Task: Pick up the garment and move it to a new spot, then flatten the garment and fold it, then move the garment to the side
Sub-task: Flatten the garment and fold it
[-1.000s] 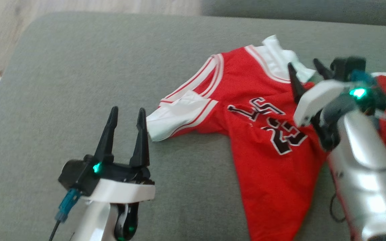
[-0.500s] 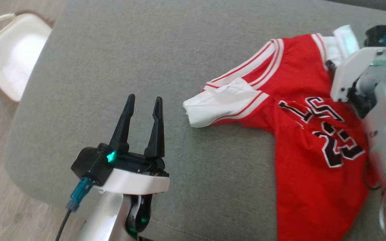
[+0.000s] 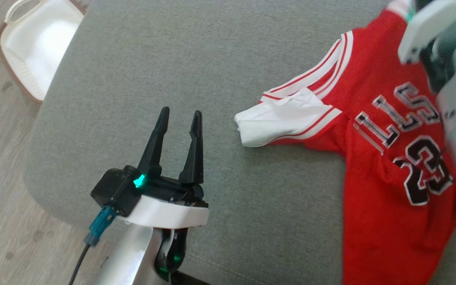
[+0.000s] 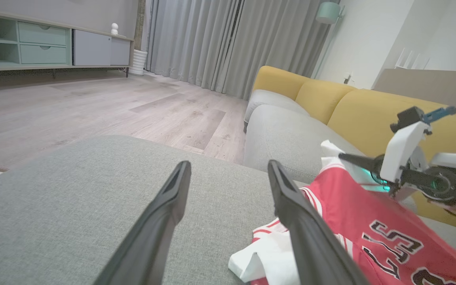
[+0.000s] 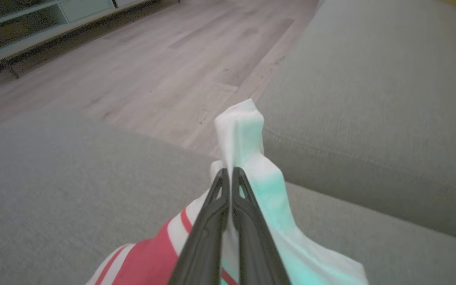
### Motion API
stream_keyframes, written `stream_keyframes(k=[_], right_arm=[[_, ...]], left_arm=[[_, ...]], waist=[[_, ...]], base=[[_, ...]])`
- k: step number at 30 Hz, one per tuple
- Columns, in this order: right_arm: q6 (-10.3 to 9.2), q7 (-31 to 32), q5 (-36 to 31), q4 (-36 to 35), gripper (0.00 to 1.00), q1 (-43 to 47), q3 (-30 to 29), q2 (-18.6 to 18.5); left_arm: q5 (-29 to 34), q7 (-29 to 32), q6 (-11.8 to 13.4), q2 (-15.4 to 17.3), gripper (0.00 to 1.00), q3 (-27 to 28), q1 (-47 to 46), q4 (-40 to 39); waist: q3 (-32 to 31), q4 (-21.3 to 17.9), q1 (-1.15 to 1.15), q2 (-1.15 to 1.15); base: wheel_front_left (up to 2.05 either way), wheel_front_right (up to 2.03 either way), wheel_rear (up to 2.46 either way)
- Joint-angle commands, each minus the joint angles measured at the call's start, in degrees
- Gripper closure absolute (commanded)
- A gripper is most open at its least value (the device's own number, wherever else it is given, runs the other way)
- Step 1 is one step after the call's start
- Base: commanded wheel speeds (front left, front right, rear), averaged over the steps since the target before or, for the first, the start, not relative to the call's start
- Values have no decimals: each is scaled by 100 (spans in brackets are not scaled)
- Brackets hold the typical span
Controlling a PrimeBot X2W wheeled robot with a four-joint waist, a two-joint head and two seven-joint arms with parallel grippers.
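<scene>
The garment [image 3: 386, 166] is a red jersey with white trim and black lettering, lying on the grey cushion [image 3: 212, 59] at the right. My right gripper [image 5: 228, 171] is shut on a white edge of the garment [image 5: 247, 174], which stands up pinched between its fingers. The left wrist view shows that same right gripper [image 4: 343, 156] at the jersey's far white corner [image 4: 333, 152]. My left gripper [image 3: 181, 111] hovers open over bare cushion, a short way left of the white sleeve [image 3: 279, 122]. Nothing sits between its fingers [image 4: 291, 206].
A white basket [image 3: 34, 51] stands on the wooden floor beyond the cushion's rounded left edge. A second grey seat [image 4: 291, 134] and yellow backrests [image 4: 331, 99] lie behind the jersey. Bare cushion stretches left and forward of the garment.
My right gripper has gone from open to shut on the jersey's white edge. The head camera has swung, shifting the whole picture and bringing the basket into sight. The left gripper stays open.
</scene>
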Motion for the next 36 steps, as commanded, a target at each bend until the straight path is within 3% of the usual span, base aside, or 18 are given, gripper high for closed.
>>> stream_keyframes(k=[1, 6, 10, 11, 18, 26, 30, 36], right_arm=[[39, -350, -108, -225, 100, -431, 194, 135], [39, -1101, -283, -143, 100, -963, 347, 101], [39, -1259, -499, 59, 100, -1166, 448, 63], [39, -1329, -590, 96, 0, -1215, 474, 46], [39, -1437, -830, 447, 0, -1059, 357, 175], [39, -1789, -742, 193, 0, -290, 438, 667], [39, -1800, -131, -994, 0, 798, 777, 828], [39, -1801, 781, -2486, 0, 2505, 1325, 839]], left_arm=[[-44, -29, 31, 45, 0, 110, -200, -196], [-112, -29, 56, 45, 0, 49, -199, -208], [-125, -29, 74, 45, 0, 57, -170, -206], [-131, -29, 79, 45, 0, 61, -161, -208], [-89, -29, 126, 45, 0, 179, -92, -205], [170, -29, 78, 45, 0, 755, -2, -201], [342, -29, -10, 45, 0, 1234, 178, -199], [466, -29, -104, 45, 0, 1608, 492, -208]], waist=[[9, 87, -1, 0], [-10, 279, -1, 0], [-40, 343, -1, 0], [-47, 357, -1, 0], [-196, 168, -1, 0], [-734, -636, -1, 0], [-1175, -1296, -1, 0], [-1669, -1931, -1, 0]], base=[[0, 0, 0], [0, 0, 0], [0, 0, 0], [0, 0, 0], [0, 0, 0], [0, 0, 0], [0, 0, 0], [0, 0, 0]])
